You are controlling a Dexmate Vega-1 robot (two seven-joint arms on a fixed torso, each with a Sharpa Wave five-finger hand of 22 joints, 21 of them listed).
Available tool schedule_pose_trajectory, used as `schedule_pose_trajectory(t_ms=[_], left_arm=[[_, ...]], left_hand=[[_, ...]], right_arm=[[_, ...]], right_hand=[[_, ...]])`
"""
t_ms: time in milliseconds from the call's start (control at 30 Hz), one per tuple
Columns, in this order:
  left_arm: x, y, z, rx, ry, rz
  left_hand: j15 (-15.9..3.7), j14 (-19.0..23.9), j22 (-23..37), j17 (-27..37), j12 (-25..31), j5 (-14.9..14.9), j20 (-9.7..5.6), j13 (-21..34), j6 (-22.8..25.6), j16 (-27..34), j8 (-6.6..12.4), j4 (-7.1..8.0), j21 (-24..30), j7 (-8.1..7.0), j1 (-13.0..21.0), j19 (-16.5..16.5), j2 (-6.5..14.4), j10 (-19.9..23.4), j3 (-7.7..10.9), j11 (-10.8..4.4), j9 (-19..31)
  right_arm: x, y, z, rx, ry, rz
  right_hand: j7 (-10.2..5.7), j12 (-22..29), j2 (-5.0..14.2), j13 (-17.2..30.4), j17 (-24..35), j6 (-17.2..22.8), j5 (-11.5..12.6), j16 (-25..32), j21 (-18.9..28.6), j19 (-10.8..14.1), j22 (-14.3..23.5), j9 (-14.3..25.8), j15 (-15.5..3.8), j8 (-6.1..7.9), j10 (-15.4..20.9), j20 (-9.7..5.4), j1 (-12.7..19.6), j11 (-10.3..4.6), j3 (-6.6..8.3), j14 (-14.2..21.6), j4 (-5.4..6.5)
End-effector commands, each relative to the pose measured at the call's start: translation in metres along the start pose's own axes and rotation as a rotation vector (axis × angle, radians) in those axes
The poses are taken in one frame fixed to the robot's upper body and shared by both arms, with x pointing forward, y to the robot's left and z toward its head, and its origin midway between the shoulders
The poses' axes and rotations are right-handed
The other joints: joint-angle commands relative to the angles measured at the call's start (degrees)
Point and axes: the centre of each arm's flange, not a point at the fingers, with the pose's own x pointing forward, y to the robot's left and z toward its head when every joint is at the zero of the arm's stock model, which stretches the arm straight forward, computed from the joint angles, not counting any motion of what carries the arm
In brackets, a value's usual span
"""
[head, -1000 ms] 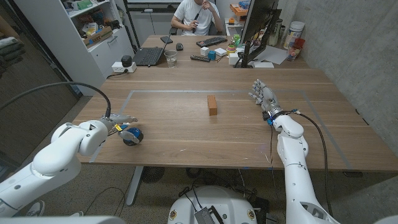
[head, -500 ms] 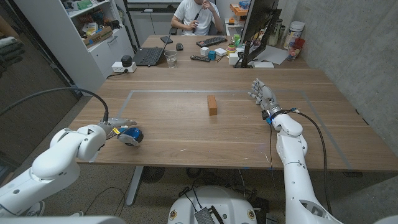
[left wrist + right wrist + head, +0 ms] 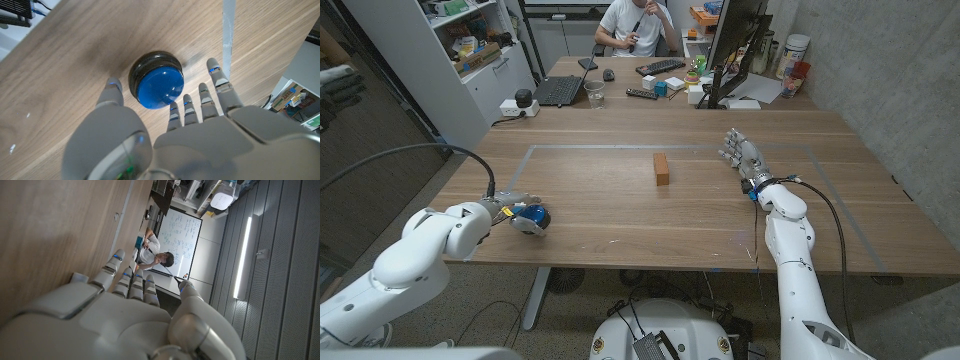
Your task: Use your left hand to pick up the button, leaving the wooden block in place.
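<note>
Left hand (image 3: 200, 135) hovers over the blue button (image 3: 157, 85), fingers spread around it, not gripping. The wooden block (image 3: 662, 168) stands well apart from the button. Right hand (image 3: 744, 157) rests beyond the block, fingers apart, holding nothing.

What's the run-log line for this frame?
phase: reaching | left hand: open over button, not gripping | wooden block: mid-table, untouched | right hand: open, idle, holds nothing

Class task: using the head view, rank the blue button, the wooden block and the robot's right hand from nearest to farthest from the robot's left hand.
1. Blue button: right at the left hand, near the table's front left edge.
2. Wooden block: mid-table, standing apart.
3. Right hand: far across, on the table's right side.
</note>
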Motion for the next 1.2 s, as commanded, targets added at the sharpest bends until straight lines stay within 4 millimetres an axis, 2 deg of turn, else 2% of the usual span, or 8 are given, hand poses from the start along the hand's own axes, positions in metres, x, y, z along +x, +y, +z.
schedule_pose_trajectory(t_ms=[33,567,1200], left_arm=[[0.01,0.002,0.007,-0.004,-0.02,-0.006],[0.017,0.003,0.005,-0.043,-0.017,-0.008],[0.015,-0.01,-0.003,-0.107,-0.008,-0.034]], left_hand=[[-0.09,0.0,0.2,0.2,0.3,-0.1,-0.04,0.1,0.8,0.3,0.36,-0.04,-0.1,-0.1,0.0,-0.2,0.3,0.6,-0.27,-0.11,0.2],[-0.15,0.1,0.2,0.2,0.4,-0.3,-0.05,0.2,1.0,0.4,0.4,-0.02,-0.4,-0.04,0.0,-0.5,0.5,0.6,-0.5,-0.26,0.2],[-0.21,0.2,0.2,0.2,0.3,-0.4,-0.06,0.3,1.0,0.4,0.31,-0.06,-0.6,-0.06,0.1,-0.6,0.7,0.5,-0.75,-0.14,0.2]], right_arm=[[-0.001,-0.008,-0.005,0.0,0.013,-0.006],[0.005,-0.011,0.002,-0.011,0.017,-0.014],[0.009,-0.003,0.005,-0.009,0.011,-0.011]], right_hand=[[-0.21,0.3,-0.37,0.3,0.2,0.3,0.3,-0.1,0.5,0.5,0.1,0.3,0.05,0.38,0.1,0.06,0.1,0.08,0.04,0.5,0.35],[-0.22,0.3,-0.4,0.3,0.1,0.2,0.3,-0.2,0.5,0.6,0.1,0.3,0.05,0.33,0.2,0.2,0.0,0.19,0.08,0.5,0.37],[-0.24,0.2,-0.45,0.3,0.1,0.2,0.3,-0.2,0.4,0.6,0.1,0.3,0.11,0.31,0.1,0.31,-0.1,0.09,0.09,0.5,0.4]])
